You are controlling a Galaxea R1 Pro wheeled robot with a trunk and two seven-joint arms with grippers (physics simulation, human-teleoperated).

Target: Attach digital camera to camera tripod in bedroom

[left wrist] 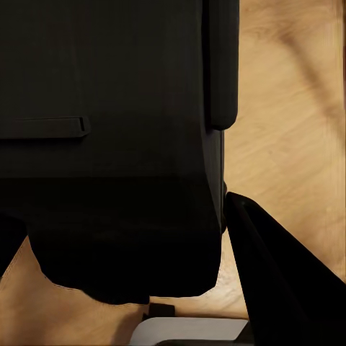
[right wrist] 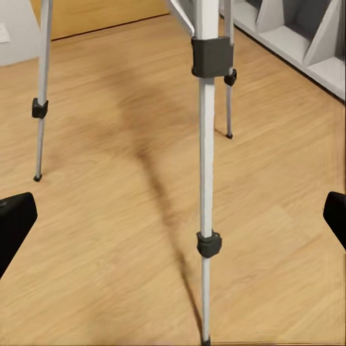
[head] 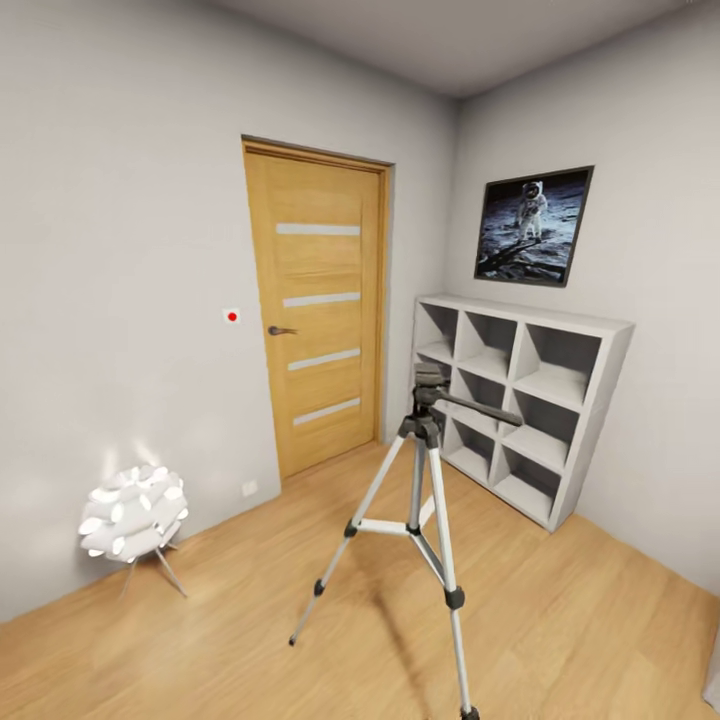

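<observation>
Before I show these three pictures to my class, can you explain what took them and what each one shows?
They come from a simulated wheeled robot with two arms. The head camera looks into a bedroom: the camera tripod stands on the wood floor, near an oak door, white cube shelves and a ball-shaped lamp. The right wrist camera looks past the open right gripper at the tripod's legs. The left wrist camera sits close behind a large black object; I cannot tell what it is, or whether that gripper holds it.

Matte black, blunt-tipped fingers are seen on the right hand; broad black casing is seen at the left wrist.
</observation>
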